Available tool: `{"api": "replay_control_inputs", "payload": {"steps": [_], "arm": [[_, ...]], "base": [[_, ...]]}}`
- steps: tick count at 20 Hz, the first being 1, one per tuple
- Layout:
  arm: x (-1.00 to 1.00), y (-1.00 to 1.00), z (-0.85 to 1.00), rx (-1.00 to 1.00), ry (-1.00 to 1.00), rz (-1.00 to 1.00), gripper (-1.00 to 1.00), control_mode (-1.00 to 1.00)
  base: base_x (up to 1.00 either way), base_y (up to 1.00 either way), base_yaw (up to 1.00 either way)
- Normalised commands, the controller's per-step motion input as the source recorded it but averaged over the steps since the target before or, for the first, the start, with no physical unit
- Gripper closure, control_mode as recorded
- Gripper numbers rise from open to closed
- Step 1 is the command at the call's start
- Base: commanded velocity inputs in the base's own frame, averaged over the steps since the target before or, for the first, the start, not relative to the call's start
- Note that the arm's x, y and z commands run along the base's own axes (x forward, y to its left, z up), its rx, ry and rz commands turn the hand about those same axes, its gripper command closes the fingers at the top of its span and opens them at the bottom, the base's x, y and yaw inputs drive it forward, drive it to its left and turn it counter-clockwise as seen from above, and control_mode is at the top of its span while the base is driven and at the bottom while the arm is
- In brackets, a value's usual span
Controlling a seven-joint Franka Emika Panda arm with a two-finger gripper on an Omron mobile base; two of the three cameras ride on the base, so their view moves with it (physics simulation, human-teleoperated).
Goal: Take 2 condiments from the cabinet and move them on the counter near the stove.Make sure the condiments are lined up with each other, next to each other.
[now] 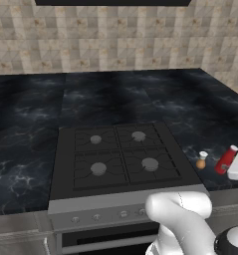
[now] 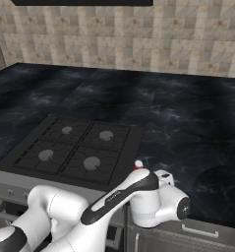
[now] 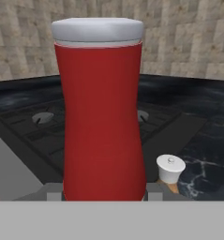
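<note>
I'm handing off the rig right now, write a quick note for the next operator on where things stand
Gripper: shut on the red bottle, which leans in the left base view, just right of the stove.
Orange-brown bottle: upright on the counter, between stove and red bottle.
Done: both condiments are out of the cabinet; the first is placed.
Left: set the red bottle upright beside the orange-brown one, lined up with it, then release and back the arm off.
</note>
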Motion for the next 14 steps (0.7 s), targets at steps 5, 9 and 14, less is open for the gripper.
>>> {"api": "replay_control_inputs", "payload": {"steps": [5, 9, 14], "arm": [[0.07, -0.01, -0.05, 0.0, 0.0, 0.0, 1.0, -1.0], [0.08, 0.0, -0.02, 0.0, 0.02, 0.0, 1.0, -1.0], [0.11, 0.0, -0.05, 0.0, 0.03, 0.0, 1.0, -1.0]], "base": [[0.0, 0.0, 0.0], [0.0, 0.0, 0.0], [0.0, 0.0, 0.0]]}}
